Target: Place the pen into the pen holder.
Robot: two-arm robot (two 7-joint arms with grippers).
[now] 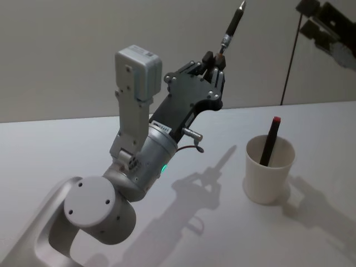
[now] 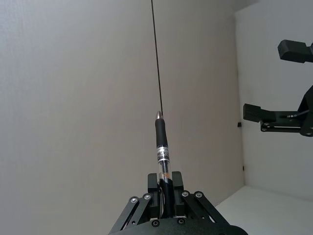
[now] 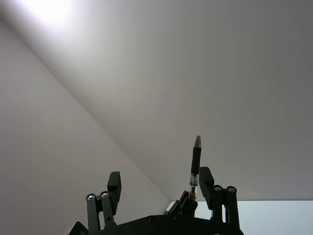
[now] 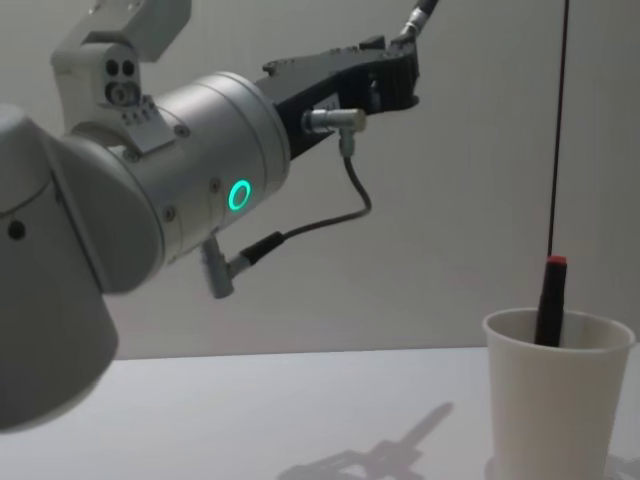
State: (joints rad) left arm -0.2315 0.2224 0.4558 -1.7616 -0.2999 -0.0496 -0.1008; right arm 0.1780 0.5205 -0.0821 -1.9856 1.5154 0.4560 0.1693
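Left gripper (image 1: 214,60), raised high over the matte white table (image 1: 67,144), clamps a slim black pen (image 1: 232,25), metal tip up, left of the tapered paper cup (image 1: 268,172) holding a red-capped pen (image 1: 271,139). Right gripper (image 1: 322,25) hangs spread wide.

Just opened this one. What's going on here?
The left gripper is shut on the pen and holds it high above the table, tip pointing up, to the left of the pen holder. The pen holder, a white paper cup, stands on the table with a red-capped pen leaning inside it. The right gripper hangs open, high on the right, holding nothing. The held pen is not yet in the pen holder.
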